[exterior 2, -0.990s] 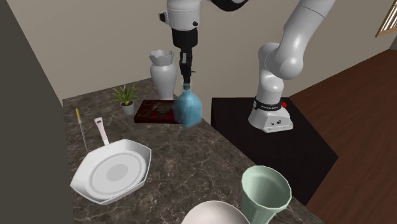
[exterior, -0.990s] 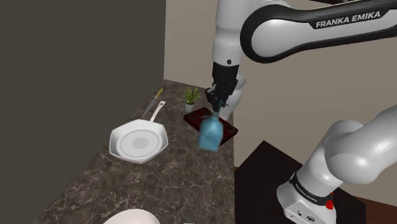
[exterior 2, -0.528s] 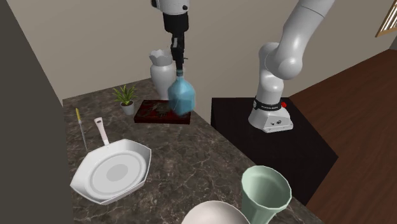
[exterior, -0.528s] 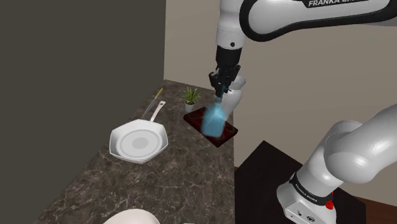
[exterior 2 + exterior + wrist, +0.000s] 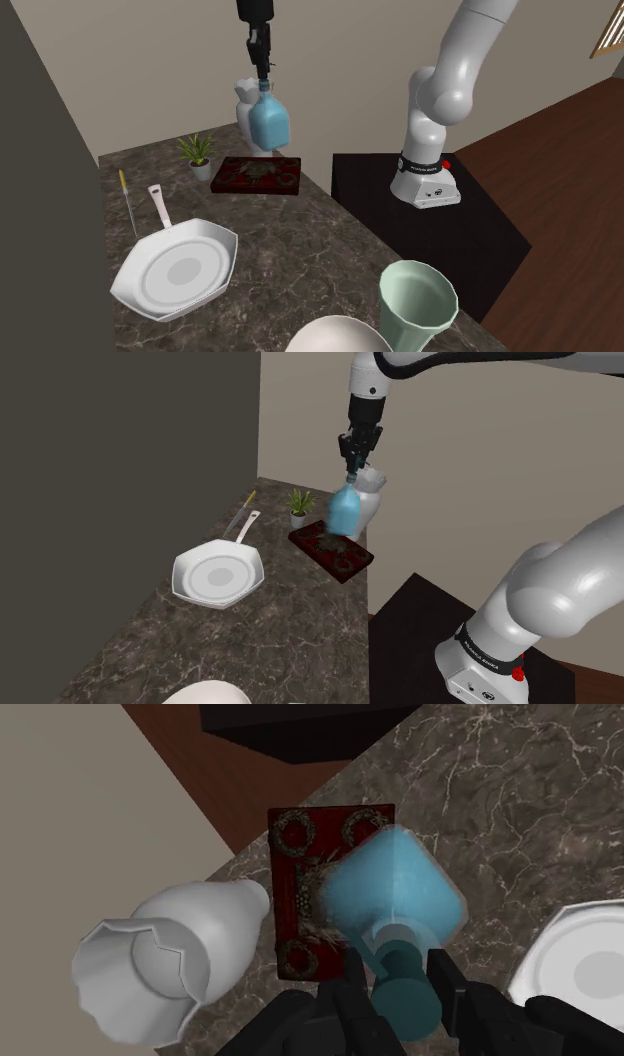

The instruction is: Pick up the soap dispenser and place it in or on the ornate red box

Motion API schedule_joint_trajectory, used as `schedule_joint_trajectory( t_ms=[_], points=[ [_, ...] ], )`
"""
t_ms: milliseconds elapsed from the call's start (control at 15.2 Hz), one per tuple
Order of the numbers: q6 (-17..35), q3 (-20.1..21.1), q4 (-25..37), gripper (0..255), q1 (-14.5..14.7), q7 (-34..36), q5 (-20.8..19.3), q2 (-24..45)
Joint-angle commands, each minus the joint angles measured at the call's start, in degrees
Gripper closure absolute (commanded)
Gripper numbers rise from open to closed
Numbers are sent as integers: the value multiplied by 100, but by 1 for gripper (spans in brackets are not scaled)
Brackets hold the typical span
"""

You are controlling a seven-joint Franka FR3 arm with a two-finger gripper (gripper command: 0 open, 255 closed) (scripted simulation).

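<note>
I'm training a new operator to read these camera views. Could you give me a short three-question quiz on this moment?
1. True or false: the gripper is shut on the blue soap dispenser.
2. What does the dispenser hang above? A) white pan B) ornate red box C) potted plant
3. Fill in: the white thing standing beside the box is a ____.
Key: 1 true. 2 B. 3 vase.

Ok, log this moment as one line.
stage: carry | end effector: shut on soap dispenser | dispenser: aloft over red box
</note>
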Motion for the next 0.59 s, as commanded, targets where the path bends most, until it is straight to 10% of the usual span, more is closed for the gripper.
schedule_joint_trajectory(
  t_ms=[0, 528],
  points=[
    [-67, -144, 316, 255, -107, -238, -84, 222],
    [-369, -550, 1481, 255, -421, -955, -254, 996]
  ],
)
